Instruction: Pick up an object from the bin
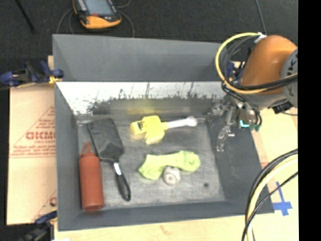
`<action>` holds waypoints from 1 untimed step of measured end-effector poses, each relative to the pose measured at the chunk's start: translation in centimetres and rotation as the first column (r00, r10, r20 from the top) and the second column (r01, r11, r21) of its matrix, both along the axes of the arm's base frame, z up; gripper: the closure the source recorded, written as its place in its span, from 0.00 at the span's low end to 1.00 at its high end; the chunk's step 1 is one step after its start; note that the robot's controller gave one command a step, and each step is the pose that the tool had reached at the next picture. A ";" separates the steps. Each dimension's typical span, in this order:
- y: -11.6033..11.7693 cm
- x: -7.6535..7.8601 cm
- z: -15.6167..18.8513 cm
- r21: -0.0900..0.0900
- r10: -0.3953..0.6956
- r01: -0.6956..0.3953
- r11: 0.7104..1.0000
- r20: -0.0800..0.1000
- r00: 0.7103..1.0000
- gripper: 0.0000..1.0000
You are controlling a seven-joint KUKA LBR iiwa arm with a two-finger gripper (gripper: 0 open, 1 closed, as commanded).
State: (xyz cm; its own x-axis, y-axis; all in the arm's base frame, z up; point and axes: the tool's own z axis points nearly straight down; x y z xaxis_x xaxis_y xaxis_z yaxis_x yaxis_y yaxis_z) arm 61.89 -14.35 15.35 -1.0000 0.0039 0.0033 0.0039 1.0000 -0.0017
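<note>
My gripper [224,140] hangs over the right side of the bin, near the right wall, open with nothing between its fingers. The nearest thing is a yellow brush [150,129] with a white handle pointing right toward the gripper, lying at the bin's middle back. In front of it lies a crumpled green cloth [173,163], with a small grey-white ball [171,176] resting against its front edge. Both sit to the left of the gripper and apart from it.
A black spatula [112,154] lies on the left of the bin floor, its handle pointing to the front. A red squeeze bottle [91,178] lies along the left wall beside it. Bare floor lies under the gripper at the right.
</note>
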 end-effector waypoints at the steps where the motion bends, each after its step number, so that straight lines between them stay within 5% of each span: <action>1: 0.0 0.2 0.5 -0.002 0.003 -0.003 1.000 0.008 1.000 0.00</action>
